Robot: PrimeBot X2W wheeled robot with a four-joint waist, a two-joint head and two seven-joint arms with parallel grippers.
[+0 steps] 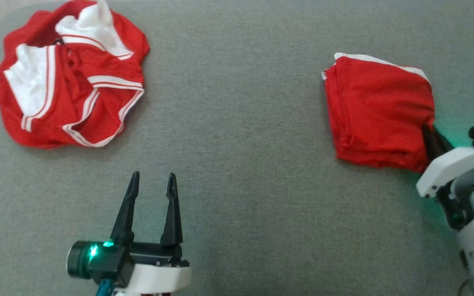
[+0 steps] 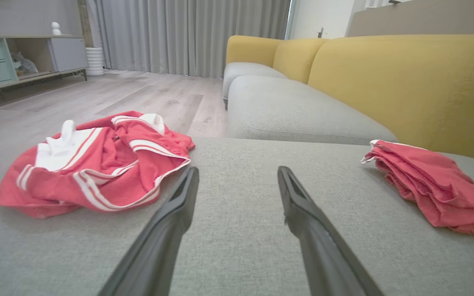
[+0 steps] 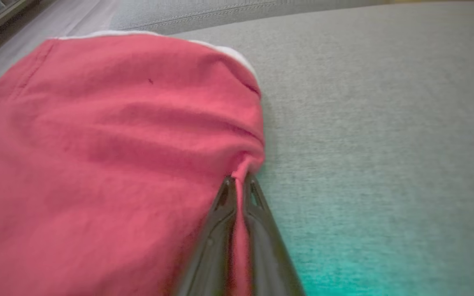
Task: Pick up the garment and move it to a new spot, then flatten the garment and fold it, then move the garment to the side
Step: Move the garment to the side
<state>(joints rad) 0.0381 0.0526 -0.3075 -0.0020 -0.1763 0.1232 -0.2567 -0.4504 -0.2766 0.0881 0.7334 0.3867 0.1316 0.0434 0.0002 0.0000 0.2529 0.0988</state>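
While the left tool [image 1: 153,175] rests spread, the right tool [image 3: 240,179] pinches the folded red cloth [image 1: 379,111].

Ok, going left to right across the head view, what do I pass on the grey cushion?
First the crumpled striped jersey → left gripper, open → folded red cloth → right gripper, shut on that cloth's right edge.
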